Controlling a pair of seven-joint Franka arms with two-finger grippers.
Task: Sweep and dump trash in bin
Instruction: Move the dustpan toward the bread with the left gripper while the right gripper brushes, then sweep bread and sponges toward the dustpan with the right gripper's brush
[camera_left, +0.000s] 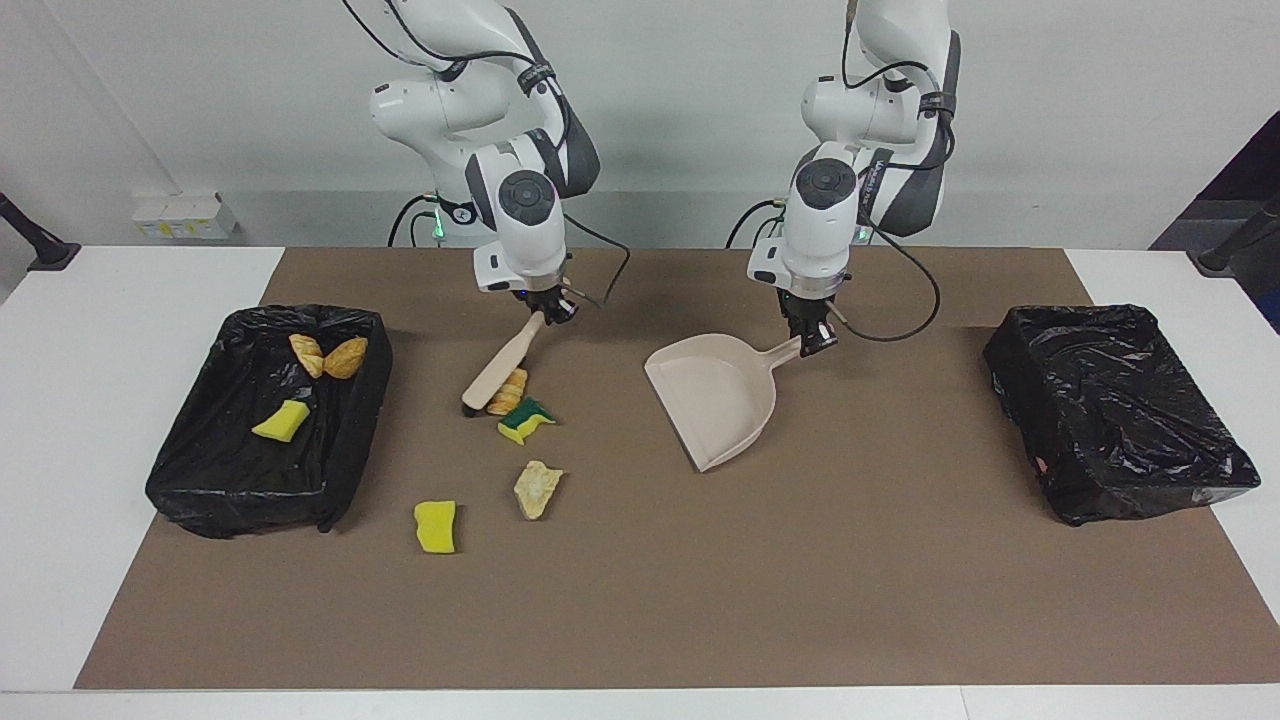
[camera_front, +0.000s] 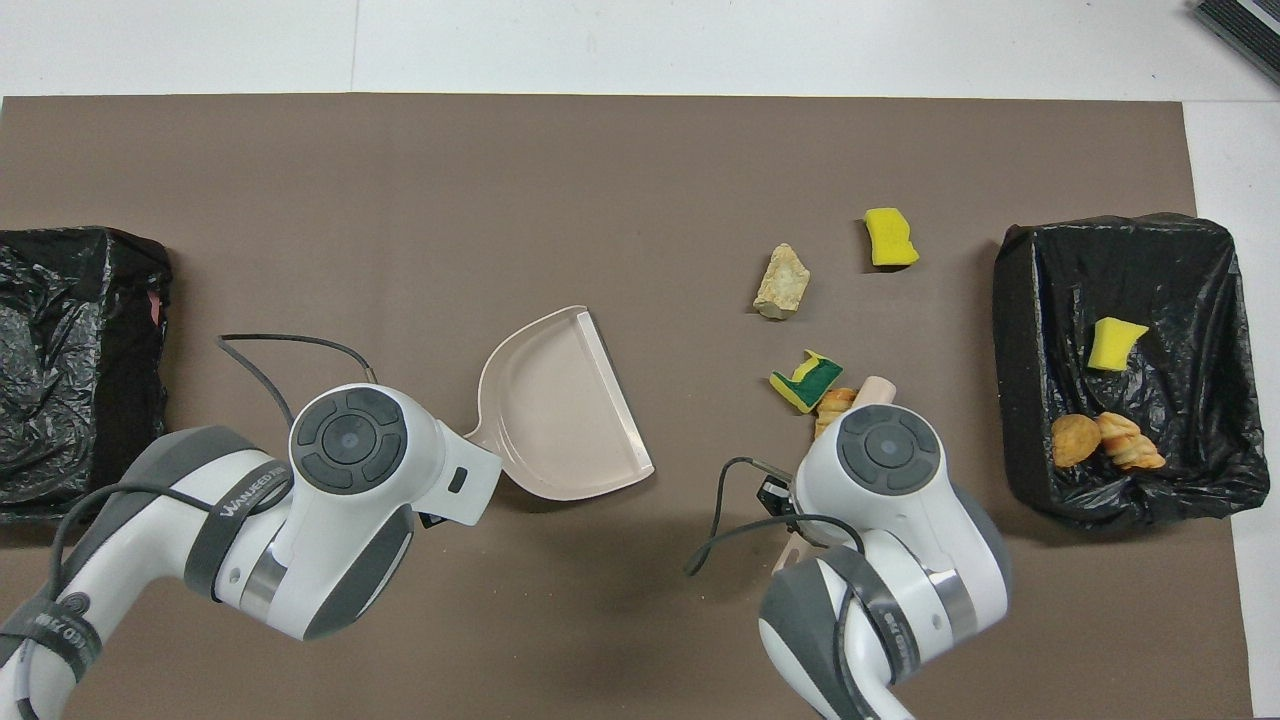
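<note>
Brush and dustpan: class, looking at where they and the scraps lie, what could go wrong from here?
1. The dustpan in the left gripper lies apart from the scraps, so pieces swept by the brush in the right gripper may stop short.
2. The bread piece touches the green-yellow sponge; pushed together, one could skid sideways.
3. The yellow sponge and tan chunk might be missed.

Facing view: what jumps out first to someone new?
The two arms working mid-table: the right gripper holds a beige brush whose head presses a bread-like scrap against a green-and-yellow sponge piece, while the left gripper holds a dustpan beside them. Next, the black-lined bin at the right arm's end of the table, with three scraps inside.
</note>
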